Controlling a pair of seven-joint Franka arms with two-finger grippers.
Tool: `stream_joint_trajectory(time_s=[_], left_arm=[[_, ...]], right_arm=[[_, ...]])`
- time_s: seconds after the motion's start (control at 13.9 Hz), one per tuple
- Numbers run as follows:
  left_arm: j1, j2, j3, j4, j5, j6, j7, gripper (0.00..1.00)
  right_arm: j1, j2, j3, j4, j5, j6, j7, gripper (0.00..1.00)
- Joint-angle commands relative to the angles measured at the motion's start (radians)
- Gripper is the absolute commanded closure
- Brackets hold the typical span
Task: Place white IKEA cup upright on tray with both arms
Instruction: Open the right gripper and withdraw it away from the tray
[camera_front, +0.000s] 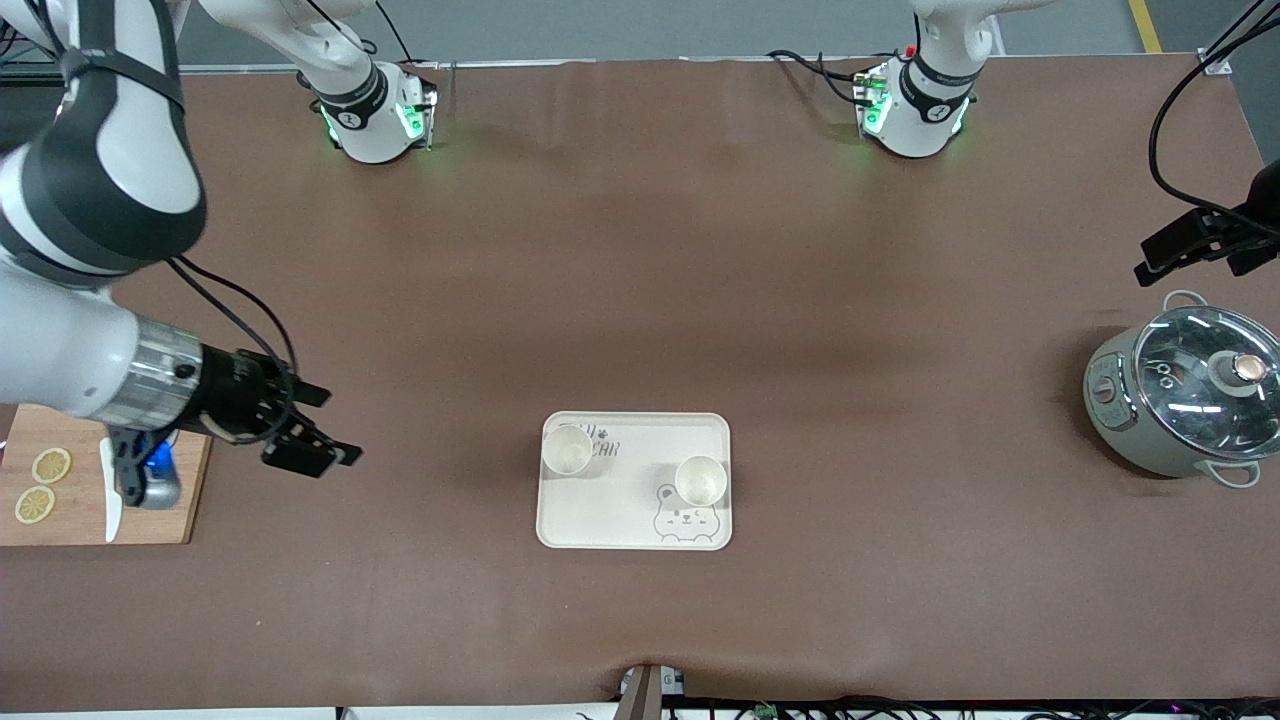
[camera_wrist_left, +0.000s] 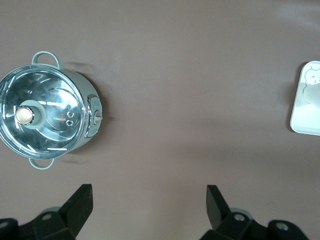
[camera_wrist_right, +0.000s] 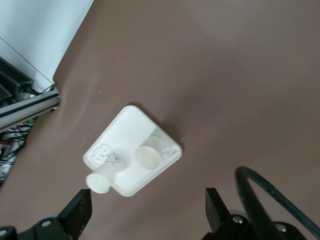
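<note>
The cream-white tray (camera_front: 630, 505) with the bear drawing lies on the brown table, near the front camera. Two white cups stand upright on it: one (camera_front: 567, 449) at the corner toward the right arm's end, one (camera_front: 700, 480) above the bear face. The right wrist view shows the tray (camera_wrist_right: 127, 130) and both cups (camera_wrist_right: 148, 156) (camera_wrist_right: 100, 181). My right gripper (camera_front: 338, 425) (camera_wrist_right: 147, 210) is open and empty, over the table between the cutting board and the tray. My left gripper (camera_front: 1150, 258) (camera_wrist_left: 148, 200) is open and empty, over the table near the pot. The tray's corner (camera_wrist_left: 307, 100) shows in the left wrist view.
A grey-green cooking pot (camera_front: 1185, 390) (camera_wrist_left: 47, 117) with a glass lid stands at the left arm's end. A wooden cutting board (camera_front: 100, 500) with lemon slices (camera_front: 50, 465) and a knife (camera_front: 110, 490) lies at the right arm's end, partly under the right arm.
</note>
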Motion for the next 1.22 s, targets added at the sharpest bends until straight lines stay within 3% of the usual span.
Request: stream_joint_trajectory(time_s=[0.0, 0.29, 0.65, 0.79, 1.15], left_arm=[[0.007, 0.011, -0.003, 0.012, -0.005, -0.001, 0.008, 0.0], [-0.006, 0.021, -0.004, 0.014, -0.002, 0.006, 0.002, 0.0], [-0.001, 0.042, -0.004, 0.033, 0.001, 0.023, 0.001, 0.0], [0.0, 0.036, -0.004, 0.035, 0.002, 0.023, -0.004, 0.0], [0.005, 0.033, -0.004, 0.063, 0.004, 0.014, -0.002, 0.0]], right_arm=[[-0.056, -0.078, 0.015, -0.046, -0.085, -0.101, -0.15, 0.0], [-0.104, -0.199, 0.013, -0.151, -0.218, -0.106, -0.435, 0.0], [-0.182, -0.366, 0.013, -0.364, -0.237, -0.091, -0.816, 0.0], [-0.171, -0.44, 0.018, -0.458, -0.299, -0.051, -0.827, 0.0], [-0.156, -0.453, 0.023, -0.474, -0.332, -0.035, -0.828, 0.0]])
